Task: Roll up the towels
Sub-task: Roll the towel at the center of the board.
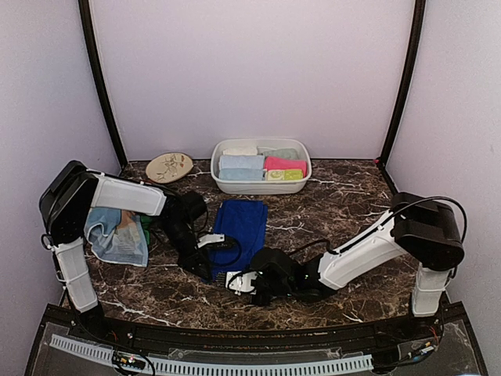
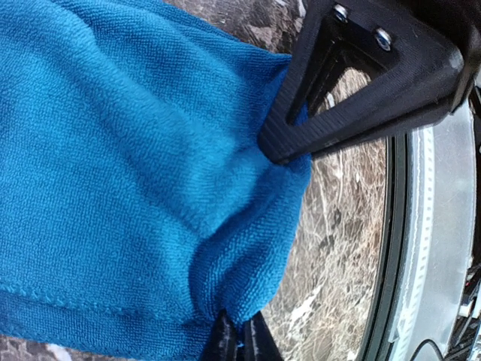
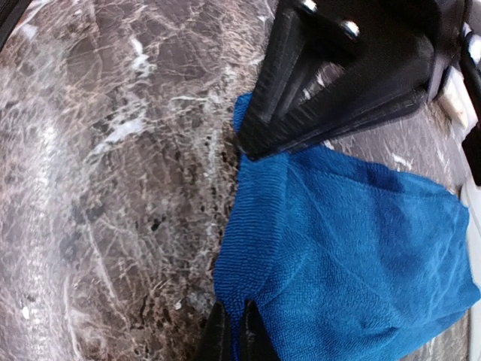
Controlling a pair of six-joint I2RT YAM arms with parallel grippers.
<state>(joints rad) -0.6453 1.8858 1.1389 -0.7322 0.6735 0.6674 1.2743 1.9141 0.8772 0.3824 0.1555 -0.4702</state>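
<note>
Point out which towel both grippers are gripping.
The royal blue towel, spread flat mid-table. The left gripper and right gripper pinch its near edge; the other towels sit in the white tub or lie piled at left.

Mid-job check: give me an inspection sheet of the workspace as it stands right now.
Surface: dark marble-pattern table, no spills seen.
Job's things: royal blue towel spread flat at centre, near edge gathered by both grippers. Crumpled towel pile under the left arm. Folded towels, light blue and pink among them, in the white tub.
Clutter: leaf-pattern plate at the back left, apart from the tub.
Grippers: left gripper slightly open around the blue towel's corner; right gripper shut on the other near corner.
Cables: black cable looping over the right arm, clear of the towel.
Surroundings: plain pale walls, black corner posts; nothing else seen.
</note>
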